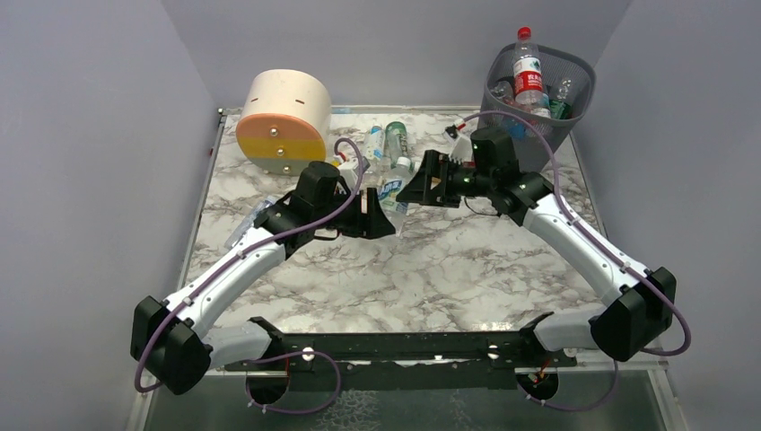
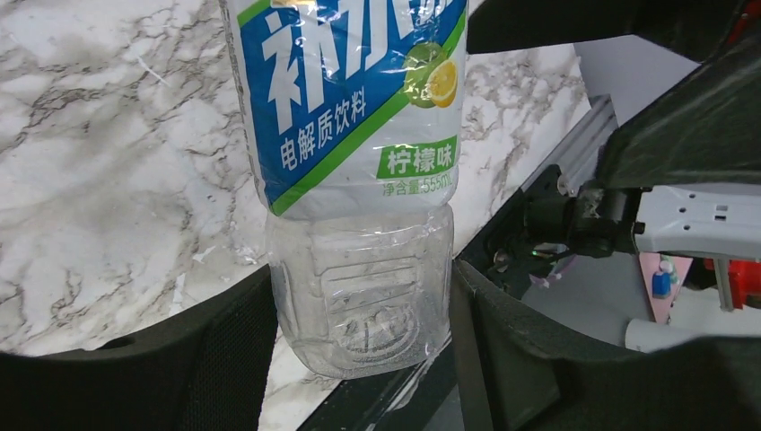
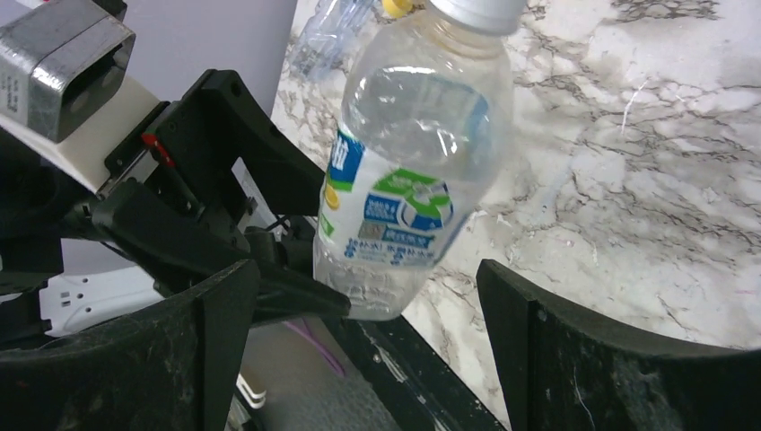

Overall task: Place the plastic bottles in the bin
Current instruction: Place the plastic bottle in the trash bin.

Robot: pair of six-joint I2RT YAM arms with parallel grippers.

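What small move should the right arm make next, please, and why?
Probably ease the right gripper forward and close its jaws on the blue-labelled bottle: the left gripper grips the bottle's base, while the right jaws stand open, the bottle just ahead between them.

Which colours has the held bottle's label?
Blue, green and white bottle label, best in left wrist view.

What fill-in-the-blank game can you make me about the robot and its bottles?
The left claw is shut on a bottle whose label is green and ____, with white writing. The right claw is wide ____. The tall bottle sticking out of the bin has a ____ cap.
Missing words: blue, open, red.
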